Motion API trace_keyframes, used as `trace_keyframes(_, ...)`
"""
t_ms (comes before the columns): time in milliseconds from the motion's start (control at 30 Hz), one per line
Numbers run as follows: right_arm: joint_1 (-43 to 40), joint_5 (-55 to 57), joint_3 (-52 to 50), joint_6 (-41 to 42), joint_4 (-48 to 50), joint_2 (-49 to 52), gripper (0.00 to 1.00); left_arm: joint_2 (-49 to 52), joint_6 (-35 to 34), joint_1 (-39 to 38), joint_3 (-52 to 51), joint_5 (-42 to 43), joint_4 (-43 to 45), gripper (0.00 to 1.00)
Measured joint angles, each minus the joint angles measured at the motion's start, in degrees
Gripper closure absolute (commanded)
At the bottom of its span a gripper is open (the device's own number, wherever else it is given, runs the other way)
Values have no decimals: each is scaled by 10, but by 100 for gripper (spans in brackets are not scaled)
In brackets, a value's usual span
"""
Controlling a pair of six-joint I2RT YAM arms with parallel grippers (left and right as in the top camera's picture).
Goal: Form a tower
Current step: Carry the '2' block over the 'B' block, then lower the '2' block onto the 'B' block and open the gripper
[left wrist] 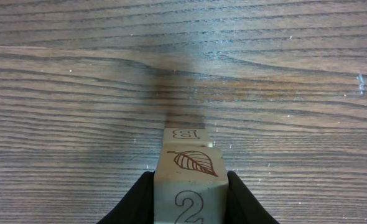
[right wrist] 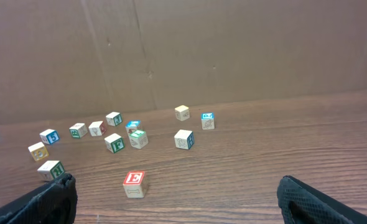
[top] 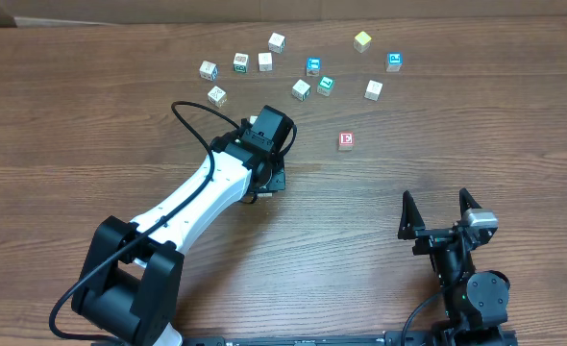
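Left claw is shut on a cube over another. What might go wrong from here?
The left claw grips the leaf cube over the B cube; whether their edges line up is unclear, so it may slide off on release. Opening or lifting unevenly might drag the leaf cube and topple both.

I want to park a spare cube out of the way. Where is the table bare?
Bare: the wood left of the left arm, and the broad stretch between the red E cube and the open right claw. Crowded: the scattered loose cubes along the far side, and around the left claw, shut on a leaf-and-2 cube.
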Motion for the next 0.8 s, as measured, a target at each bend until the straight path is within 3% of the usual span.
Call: trace_keyframes(800, 0, 0, 0, 0, 0, 0, 0, 0, 1, -13, 0, -7, 7, 79)
